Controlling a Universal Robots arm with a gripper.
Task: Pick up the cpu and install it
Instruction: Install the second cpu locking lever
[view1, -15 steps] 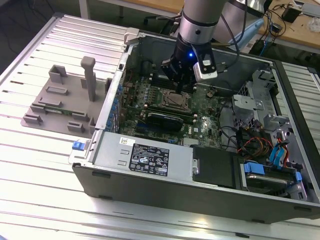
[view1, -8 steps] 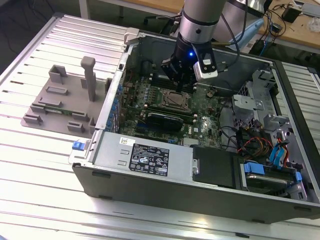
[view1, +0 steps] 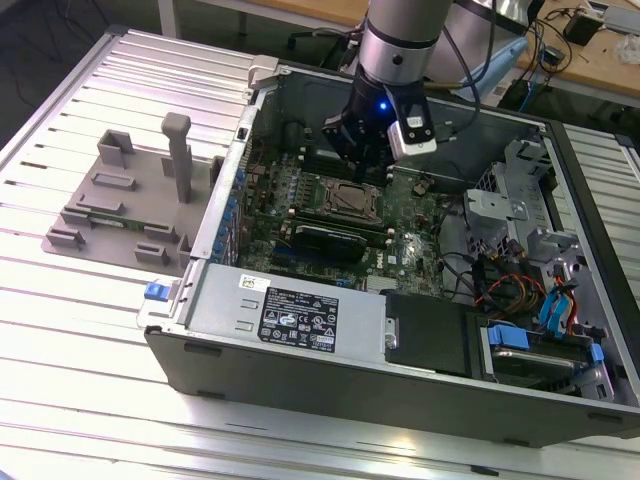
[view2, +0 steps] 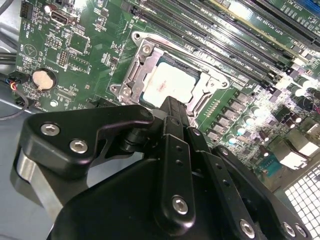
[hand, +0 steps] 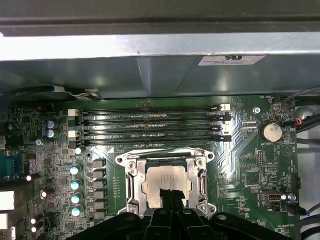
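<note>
Cpu (hand: 165, 181) lies flat in motherboard socket (hand: 131, 175), metal top up, square, edges parallel to socket frame, no long axis evident. Gripper (hand: 170, 199) directly above cpu; fingers (view2: 172, 112) pressed together, holding nothing.

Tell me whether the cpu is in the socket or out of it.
In. The cpu lies flat inside the socket's metal frame on the motherboard in both wrist views, with the claw directly above it.
</note>
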